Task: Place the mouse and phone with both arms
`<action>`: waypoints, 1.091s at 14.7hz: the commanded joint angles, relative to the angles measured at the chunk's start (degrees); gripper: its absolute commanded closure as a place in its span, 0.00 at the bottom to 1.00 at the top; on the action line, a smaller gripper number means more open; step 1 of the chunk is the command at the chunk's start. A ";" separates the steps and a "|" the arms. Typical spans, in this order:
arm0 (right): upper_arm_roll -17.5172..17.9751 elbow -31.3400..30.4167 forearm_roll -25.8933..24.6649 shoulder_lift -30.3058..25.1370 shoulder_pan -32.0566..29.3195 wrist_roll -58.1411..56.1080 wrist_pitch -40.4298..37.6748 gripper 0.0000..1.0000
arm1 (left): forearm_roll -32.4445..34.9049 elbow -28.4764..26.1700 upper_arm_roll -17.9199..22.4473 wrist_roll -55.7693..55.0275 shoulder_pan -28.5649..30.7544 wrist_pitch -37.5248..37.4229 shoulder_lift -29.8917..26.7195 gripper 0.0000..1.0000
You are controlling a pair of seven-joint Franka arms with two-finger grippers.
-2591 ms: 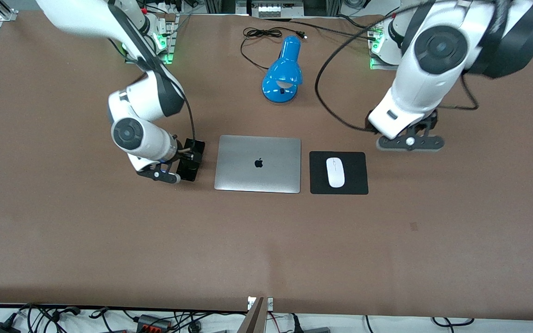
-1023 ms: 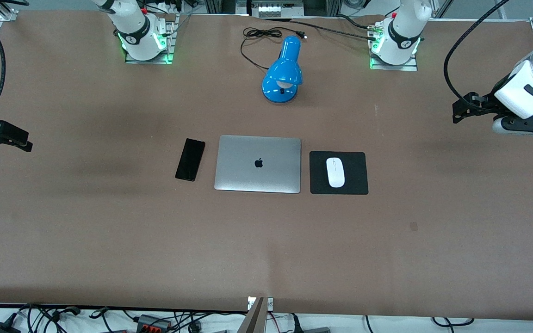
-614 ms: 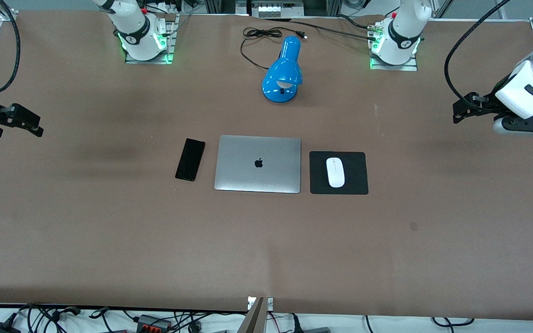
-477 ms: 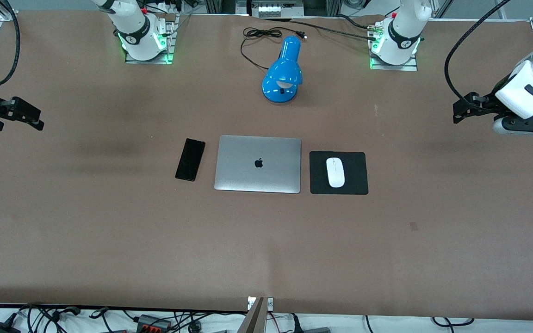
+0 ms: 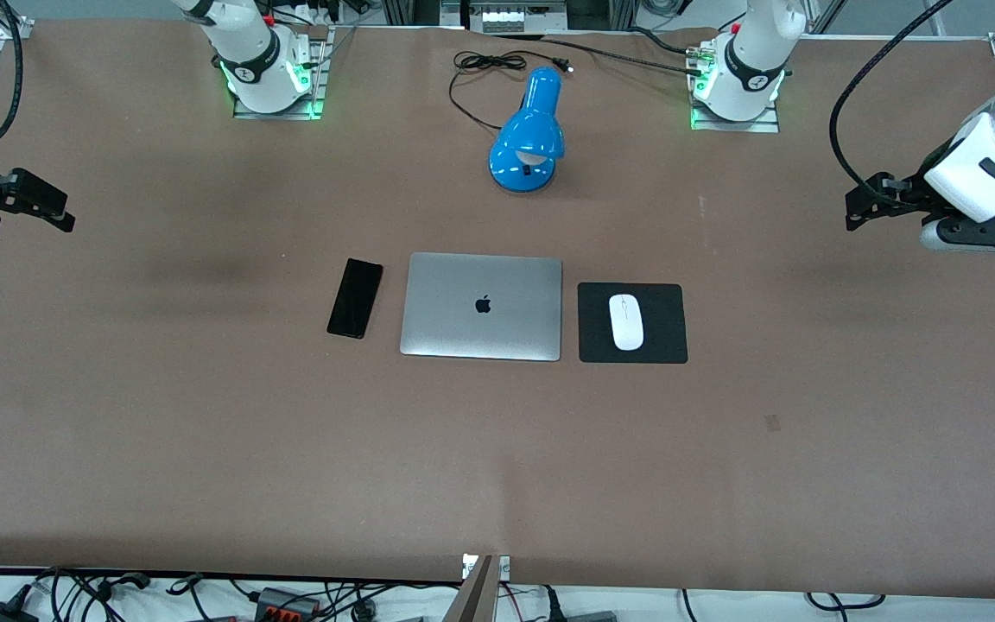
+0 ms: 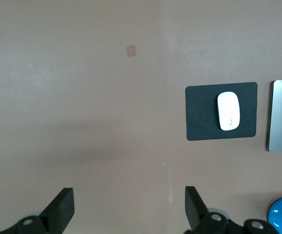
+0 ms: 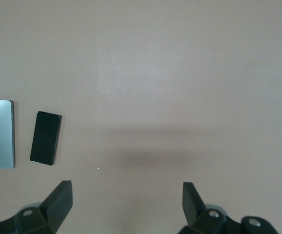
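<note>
The white mouse [image 5: 625,321] lies on the black square pad [image 5: 670,341], beside the closed silver laptop [image 5: 481,306] toward the left arm's end. It also shows in the left wrist view [image 6: 228,111]. The black phone [image 5: 355,297] lies flat on the table beside the laptop toward the right arm's end, and shows in the right wrist view [image 7: 46,138]. My left gripper [image 5: 862,206] is open and empty, up over the table's left-arm end. My right gripper [image 5: 47,206] is open and empty, up over the table's right-arm end.
A blue desk lamp [image 5: 529,134] lies near the arm bases, farther from the front camera than the laptop, with its black cord [image 5: 484,63] coiled beside it. The brown table [image 5: 497,466] stretches wide nearer the front camera.
My right gripper let go of the phone and drew back to the table's right-arm end, rising a good way. My left arm drew back from beside the pad to its end and now holds still.
</note>
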 commanded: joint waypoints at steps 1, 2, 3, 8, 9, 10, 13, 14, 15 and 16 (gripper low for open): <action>0.36 0.51 0.37 -0.28 -0.10 0.03 -0.92 0.00 | 0.78 -0.09 -0.80 0.76 0.29 0.45 -0.61 0.00; 0.28 0.51 0.54 -0.45 -0.27 0.12 -1.09 0.00 | 0.69 -0.09 -0.72 0.76 0.37 0.37 -0.61 0.00; 0.19 0.43 0.63 -0.36 -0.36 0.12 -1.00 0.00 | 0.69 -0.09 -0.72 0.76 0.37 0.45 -0.52 0.00; 0.19 0.16 0.54 -0.19 -0.45 0.12 -0.48 0.00 | 0.69 0.00 -0.81 0.76 0.20 0.45 -0.34 0.00; 0.62 0.16 0.37 -0.19 -0.88 0.12 -0.39 0.00 | 0.69 0.00 -0.81 0.85 0.20 0.45 -0.34 0.00; 0.89 0.16 0.37 -0.19 -1.41 0.12 -0.30 0.00 | 0.69 0.00 -0.72 0.85 0.55 0.45 -0.26 0.00; 1.94 0.25 0.54 -0.54 -2.73 0.12 -0.48 0.00 | 0.69 0.17 -0.81 0.76 0.20 0.45 -0.25 0.00; 2.03 0.16 0.54 -0.45 -2.65 0.12 -0.39 0.00 | 0.69 0.26 -0.81 0.76 0.11 0.45 -0.25 0.00; 2.03 0.16 0.28 -0.45 -2.47 0.12 -0.39 0.00 | 0.69 0.35 -0.81 0.76 0.11 0.45 -0.25 0.00; 2.03 0.25 0.28 -0.54 -2.38 0.21 -0.48 0.00 | 0.69 0.35 -0.81 0.50 0.11 0.45 -0.25 0.00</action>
